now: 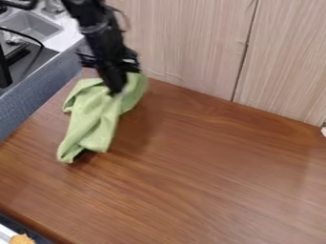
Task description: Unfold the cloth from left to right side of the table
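My gripper (115, 90) hangs down from the top edge at the upper left of the wooden table (223, 176), with its tip at the upper part of the green cloth (96, 114). The cloth is bunched and creased around that tip. It slopes down toward the lower left, where its end lies near the table surface with a dark gap under a fold. Cloth folds and blur hide how the gripper's tip stands.
Pale wood panels (191, 43) rise along the table's back edge. At the upper left are a grey sink (32, 25), a dark stove part and a blue-grey side wall (32, 95). An orange-tan object (22, 239) shows at the bottom left corner.
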Controlling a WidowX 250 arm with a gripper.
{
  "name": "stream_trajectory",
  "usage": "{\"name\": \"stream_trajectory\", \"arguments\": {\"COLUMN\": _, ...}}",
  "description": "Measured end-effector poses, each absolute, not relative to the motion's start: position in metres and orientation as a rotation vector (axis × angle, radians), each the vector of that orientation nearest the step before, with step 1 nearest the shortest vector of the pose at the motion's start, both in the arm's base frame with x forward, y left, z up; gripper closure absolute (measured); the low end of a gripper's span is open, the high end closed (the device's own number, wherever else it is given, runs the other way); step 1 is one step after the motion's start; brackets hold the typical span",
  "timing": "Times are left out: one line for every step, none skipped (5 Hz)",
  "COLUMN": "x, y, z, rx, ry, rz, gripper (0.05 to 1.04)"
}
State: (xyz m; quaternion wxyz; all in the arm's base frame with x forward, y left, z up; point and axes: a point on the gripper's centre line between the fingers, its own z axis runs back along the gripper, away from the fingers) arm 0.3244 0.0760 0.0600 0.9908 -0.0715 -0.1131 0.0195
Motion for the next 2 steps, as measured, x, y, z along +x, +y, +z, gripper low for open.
{"name": "stream_trajectory", "arguments": {"x": 0.316, "y": 0.044, "z": 0.051, "rx": -0.169, "ry": -0.211, "rz": -0.02, "gripper": 1.0}}
{"name": "stream_trajectory", "arguments": {"x": 0.308, "y": 0.016, "z": 0.033, "rx": -0.161, "ry": -0.214, "rz": -0.051, "gripper": 1.0}}
